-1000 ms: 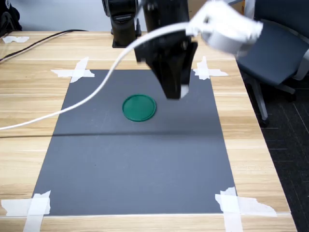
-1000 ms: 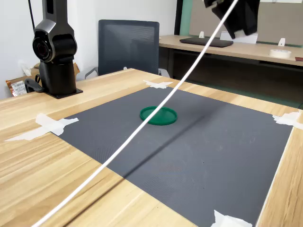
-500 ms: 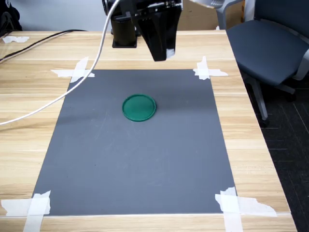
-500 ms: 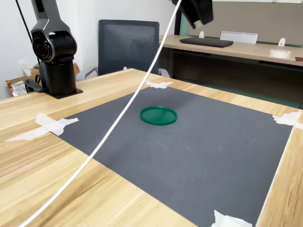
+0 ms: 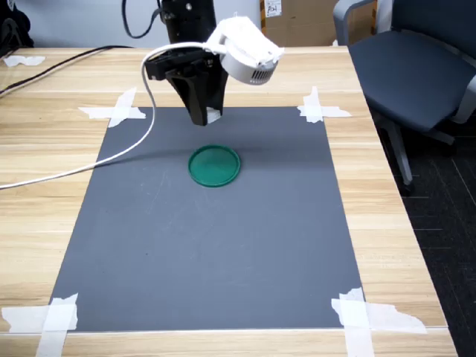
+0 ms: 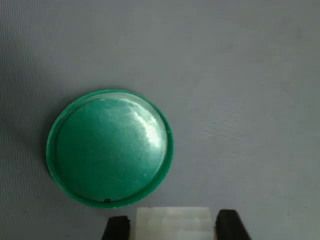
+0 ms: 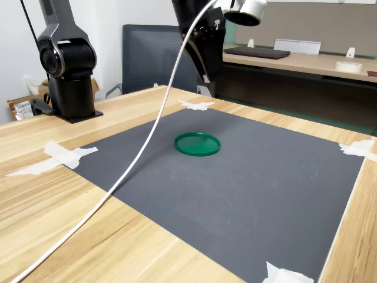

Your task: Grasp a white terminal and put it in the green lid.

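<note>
Between my fingers sits the white terminal (image 6: 173,220) — my hand (image 5: 204,117) is clamped on it, hanging above the grey mat (image 5: 223,245) on the bench (image 5: 59,186). I see the green lid (image 5: 214,165) lying flat and empty, not directly under me but just off toward the first exterior view's bottom — I judge a short shift that way, then down, should line me up

Place: an office doubling as a robot test bench.
Seating: dark mesh office chair (image 5: 416,67) beside the wooden table (image 5: 416,223).
Background: second desk (image 7: 294,62) with a closed laptop.
Bench: grey mat (image 5: 216,238) taped down.
</note>
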